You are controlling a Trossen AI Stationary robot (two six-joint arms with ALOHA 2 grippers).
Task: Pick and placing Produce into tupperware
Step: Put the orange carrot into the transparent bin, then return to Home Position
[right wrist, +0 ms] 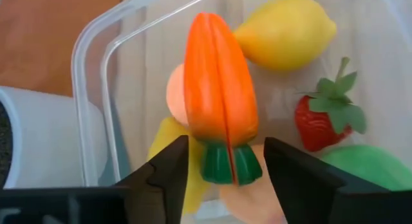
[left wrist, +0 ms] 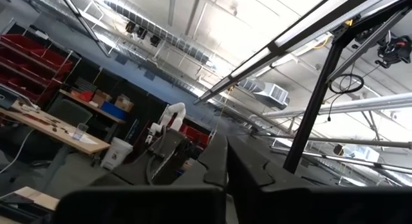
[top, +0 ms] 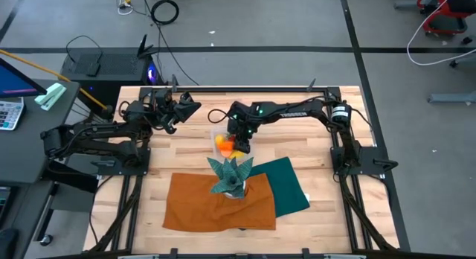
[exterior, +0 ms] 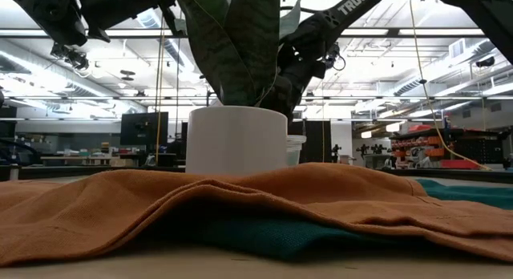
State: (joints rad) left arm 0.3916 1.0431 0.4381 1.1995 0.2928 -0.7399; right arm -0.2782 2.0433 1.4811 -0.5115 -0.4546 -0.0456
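While my left gripper [top: 186,108] waits folded back near the table's far left corner, the high view shows my right gripper [top: 239,142] over the clear tupperware [top: 218,131], just behind the teal plant [top: 230,173], which stands on one orange cloth [top: 216,202] beside one green cloth [top: 286,184].

At table level, the plant's white pot [exterior: 236,139] and the cloths show.

Looking up from my left wrist, I cannot tell that pincer's state.

Past my right fingers [right wrist: 168,166], spread apart, the carrot [right wrist: 219,105] lies in the tupperware with one lemon [right wrist: 286,32], one strawberry [right wrist: 322,120], one green piece [right wrist: 364,165] and other pale pieces. I judge this the release; next I should lift clear.
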